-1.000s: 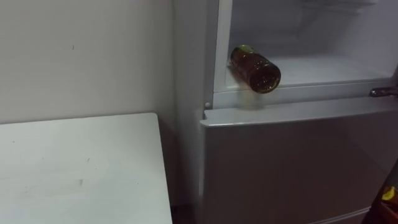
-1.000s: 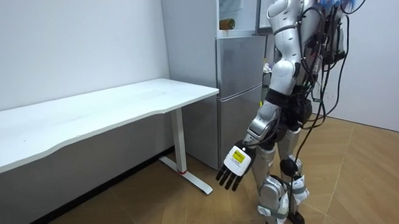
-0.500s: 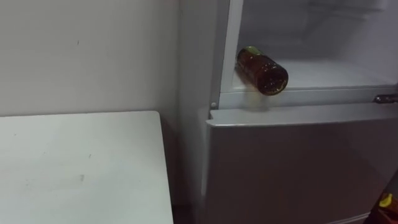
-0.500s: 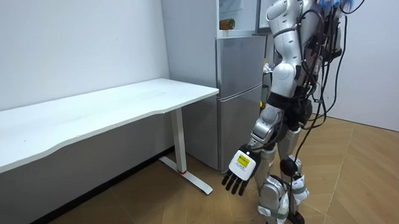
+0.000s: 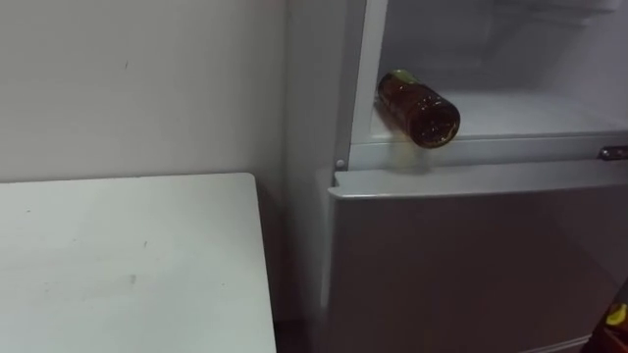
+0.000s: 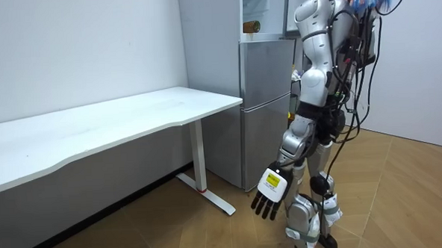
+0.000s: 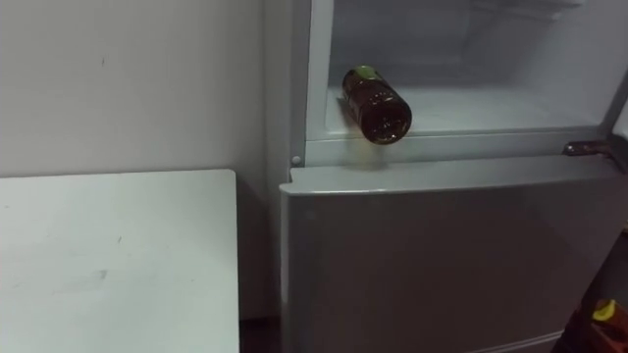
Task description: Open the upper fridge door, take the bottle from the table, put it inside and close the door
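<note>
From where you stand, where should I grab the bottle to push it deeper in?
Probably the bottle by its wide body near the base, from the front right: it lies on its side, base outward at the lip, left wall close.

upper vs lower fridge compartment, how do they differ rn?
The upper compartment stands open, its pale inside showing; the lower compartment is shut behind a plain grey door. The upper compartment holds the brown bottle, lying on its side at the front left of its floor, base outward; nothing of the lower compartment's inside shows. Both belong to one grey fridge beside the white table.
</note>
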Robot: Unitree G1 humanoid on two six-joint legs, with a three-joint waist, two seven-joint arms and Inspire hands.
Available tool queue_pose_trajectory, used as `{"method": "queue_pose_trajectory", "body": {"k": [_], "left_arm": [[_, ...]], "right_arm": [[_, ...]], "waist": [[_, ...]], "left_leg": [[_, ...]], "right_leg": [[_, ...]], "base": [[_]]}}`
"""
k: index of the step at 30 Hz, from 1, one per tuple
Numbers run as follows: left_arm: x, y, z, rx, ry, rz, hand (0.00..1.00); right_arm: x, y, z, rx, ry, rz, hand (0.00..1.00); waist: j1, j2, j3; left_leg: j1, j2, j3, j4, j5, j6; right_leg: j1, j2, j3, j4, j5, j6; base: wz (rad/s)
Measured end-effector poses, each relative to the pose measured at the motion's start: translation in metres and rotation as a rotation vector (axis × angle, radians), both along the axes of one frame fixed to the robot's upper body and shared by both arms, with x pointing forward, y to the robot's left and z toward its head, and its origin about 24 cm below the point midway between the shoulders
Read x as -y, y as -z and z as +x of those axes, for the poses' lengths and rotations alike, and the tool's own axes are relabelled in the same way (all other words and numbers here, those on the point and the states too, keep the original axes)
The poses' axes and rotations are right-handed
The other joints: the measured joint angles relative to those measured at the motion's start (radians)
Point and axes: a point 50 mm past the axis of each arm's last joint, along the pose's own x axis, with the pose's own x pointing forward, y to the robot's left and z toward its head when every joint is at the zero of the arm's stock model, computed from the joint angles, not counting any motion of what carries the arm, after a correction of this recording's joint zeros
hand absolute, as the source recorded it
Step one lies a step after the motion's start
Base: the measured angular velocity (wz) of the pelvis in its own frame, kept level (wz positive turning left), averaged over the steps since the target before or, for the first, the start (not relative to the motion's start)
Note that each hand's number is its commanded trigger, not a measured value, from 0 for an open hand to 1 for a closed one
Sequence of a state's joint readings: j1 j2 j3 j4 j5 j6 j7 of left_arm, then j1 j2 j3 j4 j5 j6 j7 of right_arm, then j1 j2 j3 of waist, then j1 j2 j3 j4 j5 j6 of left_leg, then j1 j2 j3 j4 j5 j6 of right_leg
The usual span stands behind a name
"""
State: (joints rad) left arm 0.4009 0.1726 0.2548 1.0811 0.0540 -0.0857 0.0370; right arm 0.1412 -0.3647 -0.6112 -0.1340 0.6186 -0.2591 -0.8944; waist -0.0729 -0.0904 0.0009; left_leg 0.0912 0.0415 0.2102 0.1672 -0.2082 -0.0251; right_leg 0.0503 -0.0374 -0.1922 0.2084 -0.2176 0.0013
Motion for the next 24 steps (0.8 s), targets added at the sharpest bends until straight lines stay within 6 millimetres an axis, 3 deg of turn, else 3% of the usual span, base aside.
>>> {"method": "queue_pose_trajectory", "body": {"k": [18,24], "left_arm": [[-0.0019,-0.0003,0.0028,0.007,0.005,0.000,0.00],[-0.0010,0.0004,-0.0011,-0.013,0.005,-0.002,0.00]], "right_arm": [[-0.0008,-0.0018,0.0007,-0.019,-0.006,-0.037,0.00],[-0.0092,-0.0028,0.0078,-0.073,-0.040,-0.081,0.00]], "waist": [[0.000,0.000,0.0002],[0.006,0.000,0.0002]], "left_leg": [[0.000,-0.001,0.002,0.000,0.000,0.000],[0.006,-0.002,0.009,0.001,0.000,0.000]], "right_leg": [[-0.009,-0.004,-0.002,0.020,-0.009,-0.001],[-0.015,-0.006,0.004,0.038,-0.013,-0.002]], "base": [[0.00],[-0.04]]}}
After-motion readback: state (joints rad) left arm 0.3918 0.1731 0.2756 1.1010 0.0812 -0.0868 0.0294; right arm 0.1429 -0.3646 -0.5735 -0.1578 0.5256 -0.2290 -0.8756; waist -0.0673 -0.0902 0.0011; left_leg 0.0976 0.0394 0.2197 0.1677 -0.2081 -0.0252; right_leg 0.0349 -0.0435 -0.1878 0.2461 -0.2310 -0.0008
